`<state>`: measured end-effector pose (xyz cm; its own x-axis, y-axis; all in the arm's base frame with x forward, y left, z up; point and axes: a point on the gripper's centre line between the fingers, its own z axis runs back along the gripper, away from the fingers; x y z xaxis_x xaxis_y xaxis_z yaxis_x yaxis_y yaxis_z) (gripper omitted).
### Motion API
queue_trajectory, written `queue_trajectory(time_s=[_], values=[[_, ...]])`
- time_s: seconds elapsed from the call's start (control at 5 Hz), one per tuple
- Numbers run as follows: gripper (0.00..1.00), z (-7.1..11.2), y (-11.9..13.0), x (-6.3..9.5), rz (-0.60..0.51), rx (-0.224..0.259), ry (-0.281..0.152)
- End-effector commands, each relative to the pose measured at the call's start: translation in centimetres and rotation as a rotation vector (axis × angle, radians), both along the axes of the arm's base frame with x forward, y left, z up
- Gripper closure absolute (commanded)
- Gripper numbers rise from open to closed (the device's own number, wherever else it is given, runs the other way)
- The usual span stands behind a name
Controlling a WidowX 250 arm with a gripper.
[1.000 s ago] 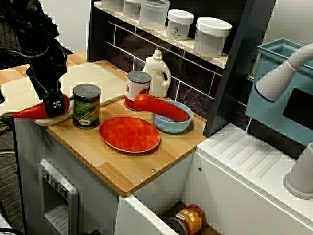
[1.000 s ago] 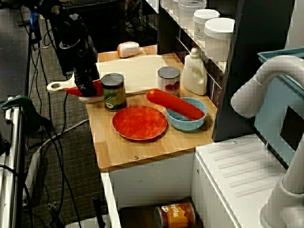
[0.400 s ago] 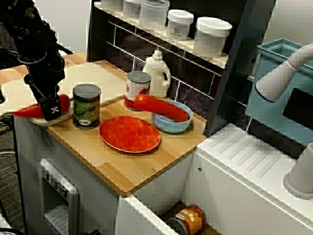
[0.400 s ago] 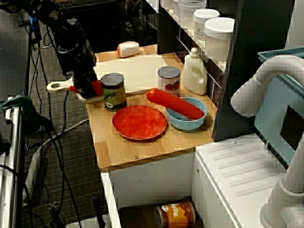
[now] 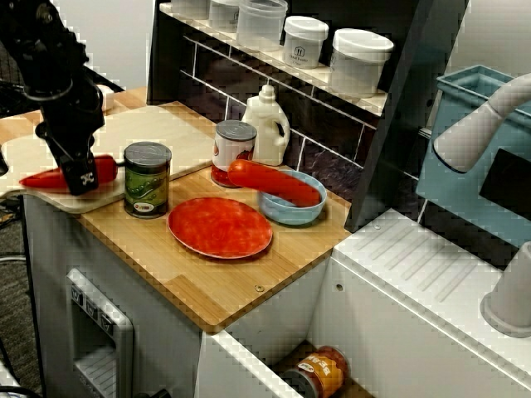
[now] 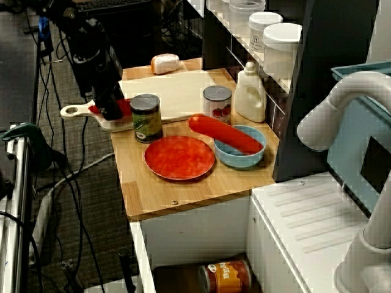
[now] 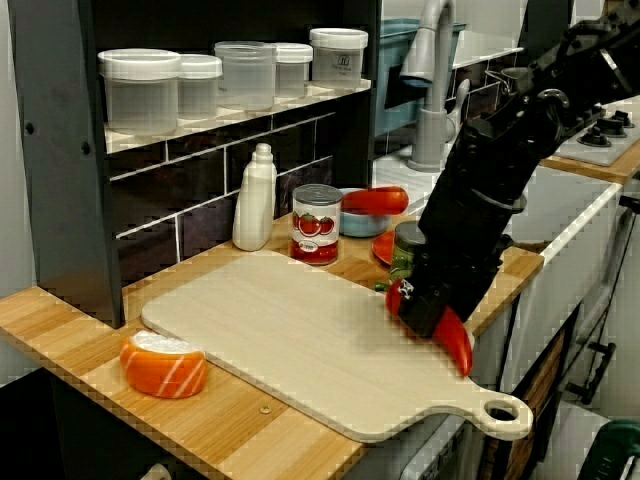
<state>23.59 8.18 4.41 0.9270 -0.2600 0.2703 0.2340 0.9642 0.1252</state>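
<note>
While the tool pinches a red pepper at the edge of the cutting board, a green can stands just beside. A firm, level grip seems wise.

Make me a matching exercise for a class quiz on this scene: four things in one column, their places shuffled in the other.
Things:
1. pepper
2. green can
3. sausage
4. bottle

Places:
A. lying across the bowl
B. by the tiled wall
C. in the gripper
D. standing between board and plate

Pairs: 1-C, 2-D, 3-A, 4-B
</note>
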Motion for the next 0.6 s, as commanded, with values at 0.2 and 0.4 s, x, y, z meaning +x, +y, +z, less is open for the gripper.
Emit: queue_trajectory(time_s=[0.2, 0.4], values=[[1.00, 5.1, 1.5, 5.5, 0.059, -0.040, 0.044], [1.00, 5.7, 1.6, 7.3, 0.057, -0.038, 0.053]])
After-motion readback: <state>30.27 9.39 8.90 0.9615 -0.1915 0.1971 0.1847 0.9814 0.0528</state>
